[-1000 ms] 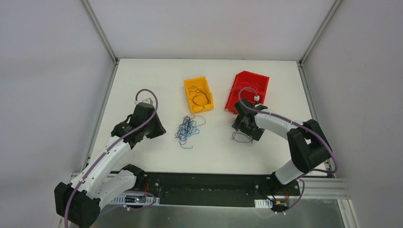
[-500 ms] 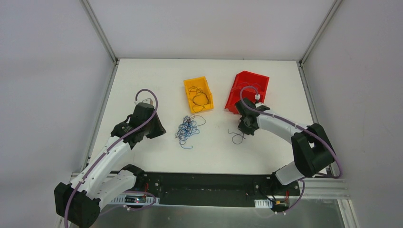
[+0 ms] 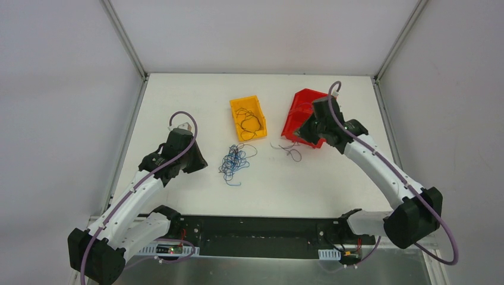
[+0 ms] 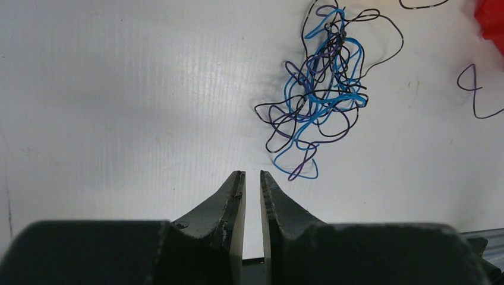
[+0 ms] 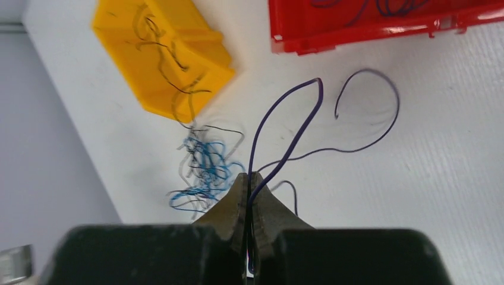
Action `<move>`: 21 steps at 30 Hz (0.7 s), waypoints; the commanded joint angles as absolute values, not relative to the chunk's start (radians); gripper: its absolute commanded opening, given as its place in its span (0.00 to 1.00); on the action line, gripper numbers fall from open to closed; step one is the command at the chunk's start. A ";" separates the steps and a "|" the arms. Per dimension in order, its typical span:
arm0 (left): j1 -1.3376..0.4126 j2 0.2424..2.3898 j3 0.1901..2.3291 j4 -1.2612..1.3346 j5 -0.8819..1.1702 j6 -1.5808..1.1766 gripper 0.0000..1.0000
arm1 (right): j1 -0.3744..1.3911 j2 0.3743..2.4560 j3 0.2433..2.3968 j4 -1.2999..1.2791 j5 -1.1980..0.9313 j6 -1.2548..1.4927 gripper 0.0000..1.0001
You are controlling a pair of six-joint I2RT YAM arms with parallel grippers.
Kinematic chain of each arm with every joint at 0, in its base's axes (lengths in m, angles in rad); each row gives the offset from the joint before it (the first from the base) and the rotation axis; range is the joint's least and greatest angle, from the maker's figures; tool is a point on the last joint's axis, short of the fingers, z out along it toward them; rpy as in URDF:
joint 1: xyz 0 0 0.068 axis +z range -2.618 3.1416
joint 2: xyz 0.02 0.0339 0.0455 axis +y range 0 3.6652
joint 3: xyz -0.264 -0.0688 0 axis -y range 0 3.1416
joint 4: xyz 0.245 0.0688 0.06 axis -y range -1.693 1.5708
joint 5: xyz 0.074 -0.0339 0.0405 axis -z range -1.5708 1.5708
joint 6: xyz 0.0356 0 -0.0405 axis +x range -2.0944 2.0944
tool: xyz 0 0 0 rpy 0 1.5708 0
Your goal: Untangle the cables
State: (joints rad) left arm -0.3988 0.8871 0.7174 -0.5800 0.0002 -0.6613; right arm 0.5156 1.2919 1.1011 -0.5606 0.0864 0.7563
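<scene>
The right arm (image 3: 374, 163) reaches over the bench (image 3: 178, 107) to the near left corner of the red bin (image 3: 297, 116), and the right jaws are pressed fully together on a single purple wire (image 5: 319, 81). In the right wrist view this wire rises out from between the closed tips in a narrow loop, then runs on in a wider curl towards the red bin; from above it shows as a thin dark squiggle (image 3: 289, 151) just in front of that bin, well apart from the main heap. The tangle of cables (image 3: 233, 161), blue, black and purple strands knotted together, lies on the bench just in front of the yellow bin (image 3: 248, 117), between the two arms. A few black wires (image 3: 249, 122) sit curled inside the yellow bin, one trailing over its near edge, and dark strands show inside the red bin at the top of the right wrist view. The left arm (image 3: 148, 184) is held to the left of the tangle; the left jaws stand only a narrow slit apart with nothing between them, over bare bench, the tangle ahead and to their right in the left wrist view
</scene>
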 commanded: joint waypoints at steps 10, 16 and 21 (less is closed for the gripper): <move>-0.402 0.867 0.737 -0.574 0.015 -0.645 0.16 | 0.352 1.348 1.467 -0.541 -0.110 0.934 0.00; -0.402 0.867 0.744 -0.574 0.015 -0.646 0.16 | 0.309 1.393 1.580 -0.540 -0.102 0.949 0.00; -0.402 0.868 0.747 -0.574 0.018 -0.646 0.16 | 0.249 1.406 1.545 -0.539 -0.049 0.920 0.00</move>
State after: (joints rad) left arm -0.3988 0.8791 0.7174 -0.5800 0.0006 -0.6609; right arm 0.2951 1.3895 1.5402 -0.5442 -0.0807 0.9234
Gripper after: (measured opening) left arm 0.163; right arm 0.010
